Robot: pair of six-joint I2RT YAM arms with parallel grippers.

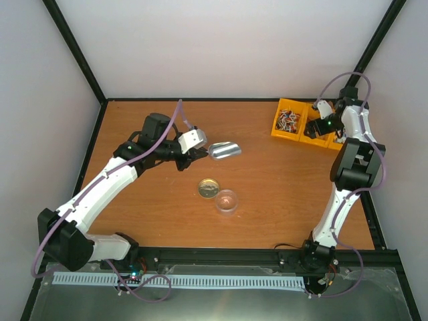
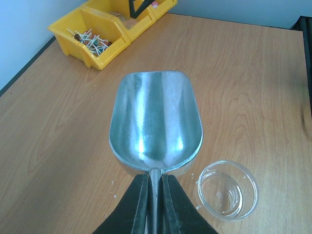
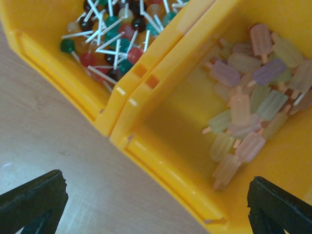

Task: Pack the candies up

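Observation:
My left gripper [image 1: 200,154] [image 2: 155,195] is shut on the thin handle of a metal scoop [image 1: 225,151] [image 2: 155,119]. The scoop's bowl is empty and hangs over the table's middle. A clear round cup [image 1: 227,200] [image 2: 227,190] stands empty just in front of the scoop. At the back right, one yellow bin [image 1: 289,124] [image 2: 90,39] holds lollipop candies [image 3: 109,34]. The bin next to it [image 1: 311,109] holds pastel ice-pop-shaped candies [image 3: 243,112]. My right gripper [image 1: 321,126] [image 3: 156,190] hovers open over that bin's front wall, holding nothing.
A round metal lid [image 1: 208,188] lies on the wooden table [image 1: 154,214] beside the cup. Black frame posts and white walls close in the back and sides. The right arm [image 1: 354,167] stretches along the right edge.

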